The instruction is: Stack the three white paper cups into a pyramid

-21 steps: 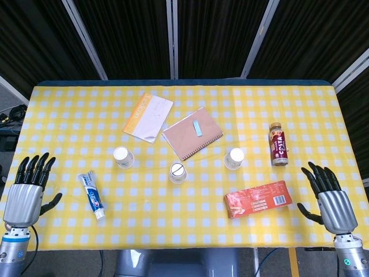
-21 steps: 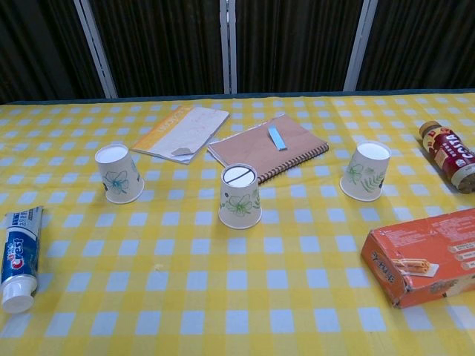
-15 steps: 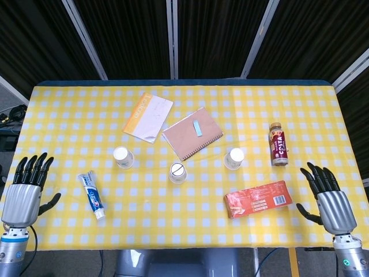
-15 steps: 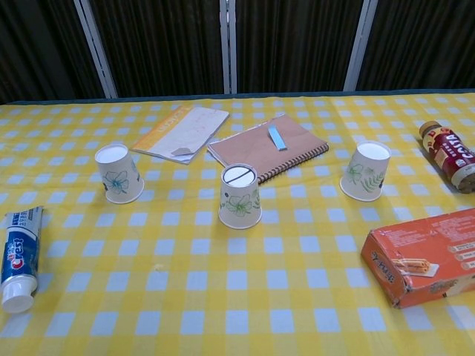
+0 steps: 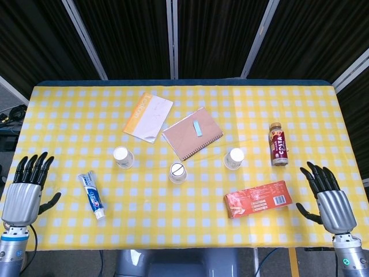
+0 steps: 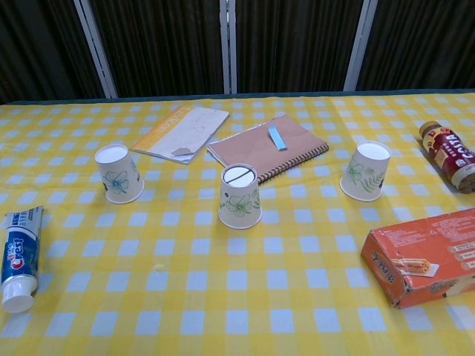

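3 cups apart — both hands empty.

Table with yellow checked cloth. Centre: three white paper cups, left cup, middle cup, right cup, well apart. Above: booklet, brown notebook. Right: bottle, orange box. Left: toothpaste tube. Lower corners: left hand, right hand, fingers spread, empty.

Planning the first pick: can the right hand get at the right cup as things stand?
Probably yes. The right hand is open and holds nothing. The orange box lies partly between it and the right cup, so coming from above or past the bottle looks clearer.
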Motion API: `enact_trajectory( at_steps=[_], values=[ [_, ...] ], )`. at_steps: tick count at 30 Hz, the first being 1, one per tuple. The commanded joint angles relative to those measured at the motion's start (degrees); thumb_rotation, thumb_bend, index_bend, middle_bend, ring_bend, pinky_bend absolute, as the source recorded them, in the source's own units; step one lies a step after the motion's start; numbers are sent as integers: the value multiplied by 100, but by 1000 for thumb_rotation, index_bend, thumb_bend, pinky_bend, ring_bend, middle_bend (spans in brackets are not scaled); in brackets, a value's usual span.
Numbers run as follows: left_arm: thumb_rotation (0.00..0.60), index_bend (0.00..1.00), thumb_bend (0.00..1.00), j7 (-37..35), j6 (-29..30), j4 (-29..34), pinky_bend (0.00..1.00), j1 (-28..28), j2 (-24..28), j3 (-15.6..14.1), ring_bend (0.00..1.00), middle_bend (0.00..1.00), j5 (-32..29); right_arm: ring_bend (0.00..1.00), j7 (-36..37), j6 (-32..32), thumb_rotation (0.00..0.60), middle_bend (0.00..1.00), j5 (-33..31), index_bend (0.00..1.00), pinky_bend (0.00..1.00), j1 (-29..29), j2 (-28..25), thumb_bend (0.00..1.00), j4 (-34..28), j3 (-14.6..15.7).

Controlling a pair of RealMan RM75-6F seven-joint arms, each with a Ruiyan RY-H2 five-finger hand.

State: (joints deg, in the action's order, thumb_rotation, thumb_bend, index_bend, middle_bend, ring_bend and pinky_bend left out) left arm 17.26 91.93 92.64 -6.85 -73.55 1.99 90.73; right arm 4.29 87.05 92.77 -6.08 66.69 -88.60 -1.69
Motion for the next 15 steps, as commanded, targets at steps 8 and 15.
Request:
enact_trajectory(
  at_steps=[8,15],
  values=[
    [600,0,205,69,-95,22,0,-7,-14,-15,0,0,10,0,27,34,600,0,43,85,0,18,-25,147,-19,25],
    [600,0,205,56,-212,63,0,-72,-11,73,0,0,-82,0,11,-24,600,0,36,92,0,4,-15,147,-44,44]
  ],
)
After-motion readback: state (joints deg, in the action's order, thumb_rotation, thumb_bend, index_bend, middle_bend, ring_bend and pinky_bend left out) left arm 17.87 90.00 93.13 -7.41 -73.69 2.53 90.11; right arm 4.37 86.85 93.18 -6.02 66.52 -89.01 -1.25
